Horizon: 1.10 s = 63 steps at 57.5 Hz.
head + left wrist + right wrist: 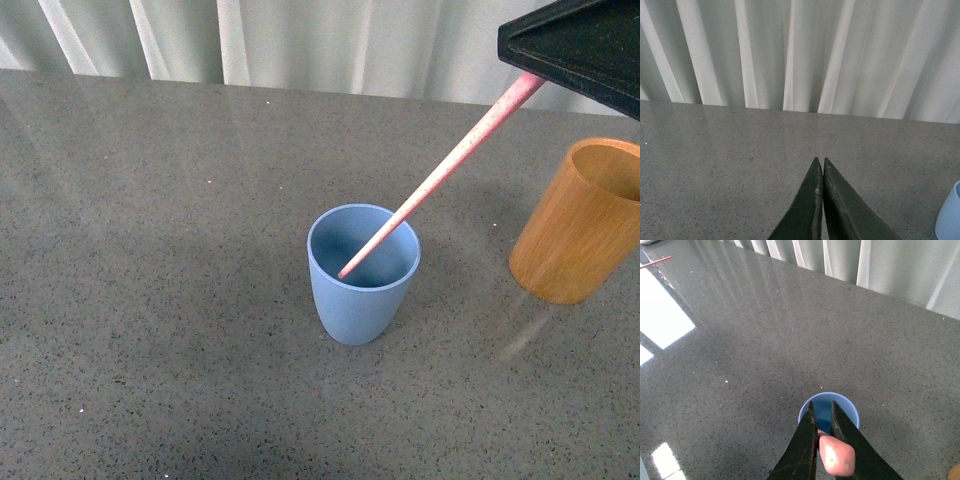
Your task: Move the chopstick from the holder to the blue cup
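Note:
The light blue cup (362,273) stands upright in the middle of the grey table. A pink-red speckled chopstick (440,172) slants down from the upper right, its lower tip inside the cup's mouth. My right gripper (822,406) is shut on the chopstick's thick end (837,455), above and to the right of the blue cup (846,406); its dark body (585,45) fills the front view's top right corner. The orange-brown wooden holder (582,222) stands to the cup's right and looks empty. My left gripper (819,161) is shut and empty, held above bare table, with the cup's edge (950,215) beside it.
The grey speckled tabletop (150,250) stretches around the cup and holder. White curtains (300,40) hang behind the table's far edge. A thin reddish stick (655,262) lies far off in the right wrist view's corner.

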### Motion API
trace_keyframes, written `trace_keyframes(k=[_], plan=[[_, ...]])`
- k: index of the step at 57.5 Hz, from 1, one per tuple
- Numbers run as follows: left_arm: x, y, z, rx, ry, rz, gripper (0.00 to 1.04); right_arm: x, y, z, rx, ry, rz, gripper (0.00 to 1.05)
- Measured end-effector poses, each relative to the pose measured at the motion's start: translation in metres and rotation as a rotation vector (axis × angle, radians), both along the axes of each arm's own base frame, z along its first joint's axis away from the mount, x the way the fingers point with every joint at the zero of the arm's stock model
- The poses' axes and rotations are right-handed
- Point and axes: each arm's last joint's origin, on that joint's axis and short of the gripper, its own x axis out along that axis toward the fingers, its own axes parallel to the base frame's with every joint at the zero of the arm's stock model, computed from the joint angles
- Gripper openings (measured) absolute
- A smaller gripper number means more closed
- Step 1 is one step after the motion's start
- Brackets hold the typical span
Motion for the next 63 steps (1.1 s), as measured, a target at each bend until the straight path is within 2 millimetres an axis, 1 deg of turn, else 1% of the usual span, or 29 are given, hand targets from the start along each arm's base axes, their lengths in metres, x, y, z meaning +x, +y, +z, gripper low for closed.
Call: trace_keyframes(k=[6,11,16,24,27,29,30,32,33,36,38,39,43,44,46,47,50,51,53,57,63], plan=[[0.0,0.0,0.0,0.0,0.0,0.0,0.04,0.001,0.0,-0.002,0.001,0.015,-0.008,0.04],[0.0,0.0,0.0,0.0,0.0,0.0,0.04,0.003,0.0,-0.006,-0.005,0.03,-0.023,0.24],[0.0,0.0,0.0,0.0,0.0,0.0,0.04,0.005,-0.004,-0.006,-0.008,0.03,-0.051,0.47],[0.0,0.0,0.0,0.0,0.0,0.0,0.04,0.009,-0.013,-0.003,0.006,0.015,-0.111,0.68],[0.0,0.0,0.0,0.0,0.0,0.0,0.04,0.01,-0.024,0.005,0.042,-0.022,-0.17,0.8],[0.0,0.0,0.0,0.0,0.0,0.0,0.04,0.011,-0.03,0.01,0.051,-0.059,-0.217,0.85],[0.0,0.0,0.0,0.0,0.0,0.0,0.04,0.011,-0.031,0.012,0.051,-0.082,-0.243,0.85],[0.0,0.0,0.0,0.0,0.0,0.0,0.04,0.009,-0.036,0.016,0.033,-0.218,-0.395,0.79],[0.0,0.0,0.0,0.0,0.0,0.0,0.04,0.008,-0.038,0.017,0.03,-0.251,-0.436,0.77],[0.0,0.0,0.0,0.0,0.0,0.0,0.04,0.001,-0.05,0.016,0.02,-0.371,-0.624,0.66],[0.0,0.0,0.0,0.0,0.0,0.0,0.04,-0.004,-0.056,0.012,0.011,-0.401,-0.69,0.59],[0.0,0.0,0.0,0.0,0.0,0.0,0.04,-0.005,-0.057,0.011,0.008,-0.404,-0.698,0.58],[0.0,0.0,0.0,0.0,0.0,0.0,0.04,-0.013,-0.065,0.001,-0.011,-0.404,-0.722,0.45],[0.0,0.0,0.0,0.0,0.0,0.0,0.04,-0.016,-0.068,-0.003,-0.017,-0.401,-0.719,0.4],[0.0,0.0,0.0,0.0,0.0,0.0,0.04,-0.02,-0.071,-0.008,-0.021,-0.397,-0.715,0.33],[0.0,0.0,0.0,0.0,0.0,0.0,0.04,-0.021,-0.071,-0.01,-0.022,-0.397,-0.714,0.31],[0.0,0.0,0.0,0.0,0.0,0.0,0.04,-0.027,-0.075,-0.015,-0.022,-0.397,-0.712,0.2],[0.0,0.0,0.0,0.0,0.0,0.0,0.04,-0.028,-0.076,-0.015,-0.022,-0.398,-0.713,0.19],[0.0,0.0,0.0,0.0,0.0,0.0,0.04,-0.031,-0.078,-0.018,-0.021,-0.4,-0.712,0.11],[0.0,0.0,0.0,0.0,0.0,0.0,0.04,-0.036,-0.082,-0.021,-0.021,-0.403,-0.713,0.01],[0.0,0.0,0.0,0.0,0.0,0.0,0.04,-0.044,-0.087,-0.028,-0.027,-0.402,-0.718,0.01]])
